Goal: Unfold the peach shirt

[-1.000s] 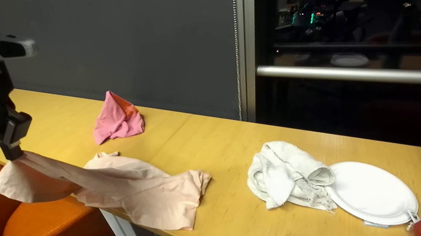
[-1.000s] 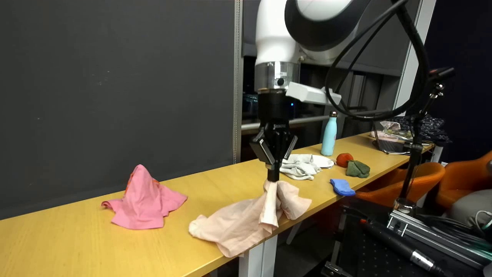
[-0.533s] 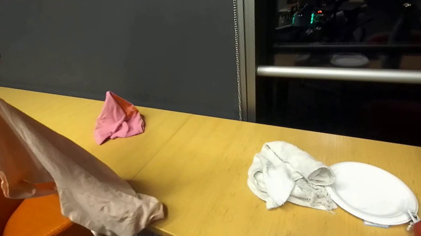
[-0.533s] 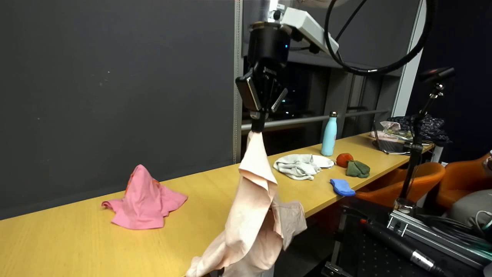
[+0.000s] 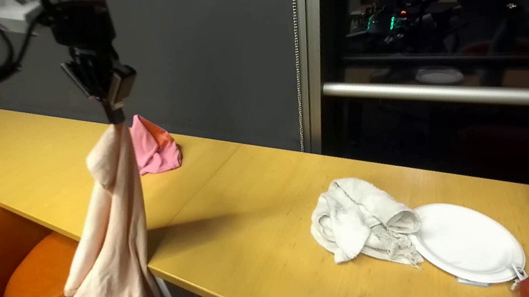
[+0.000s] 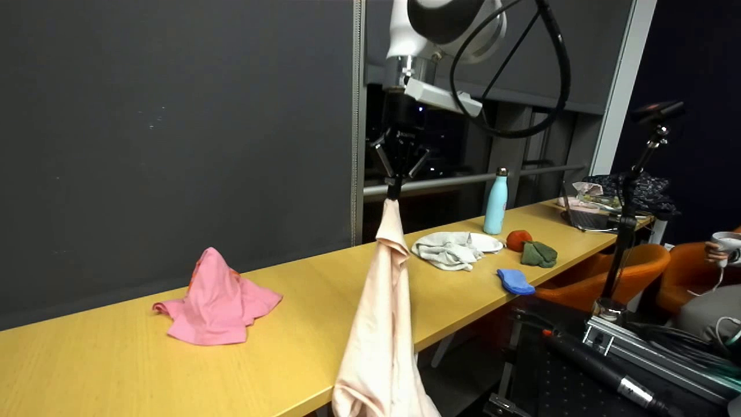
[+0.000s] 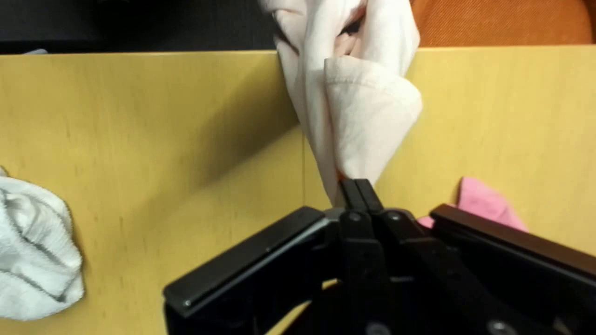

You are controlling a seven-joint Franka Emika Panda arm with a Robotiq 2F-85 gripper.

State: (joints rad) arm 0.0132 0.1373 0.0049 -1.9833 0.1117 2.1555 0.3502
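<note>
The pale peach fabric shirt [image 5: 118, 246] hangs from the black two-fingered tool [image 5: 115, 116], whose jaws are pressed together on a small pinch of cloth at its top. In both exterior views it drops roughly to six o'clock as a narrow bundle; in the wrist view it runs to twelve o'clock, past the edge of the yellow wood-grain table [image 7: 116, 116], with a folded-over flap [image 7: 372, 111] near the grip. The unfolding looks only partly done.

The likeliest fault, I judge, is a bunched landing: a single pinch gathers the layers, lets the sides roll inward and does nothing to part the flap from the cloth behind it. So slight a hold could also slip, above all if the hem drags on the table edge or catches on the orange woven-fabric chair [image 5: 37, 269], which shows between one and two o'clock from the wrist; whether the shirt touches either, I cannot tell. Should it slip here, much of it would probably go floorward, since its lower end appears to hang outside the edge. A fast swing inward might instead drop it across the rumpled pink cloth [image 7: 489, 204] at three o'clock in the wrist view, or the crumpled white towel [image 7: 37, 260] between eight and nine, creasing it.
</note>
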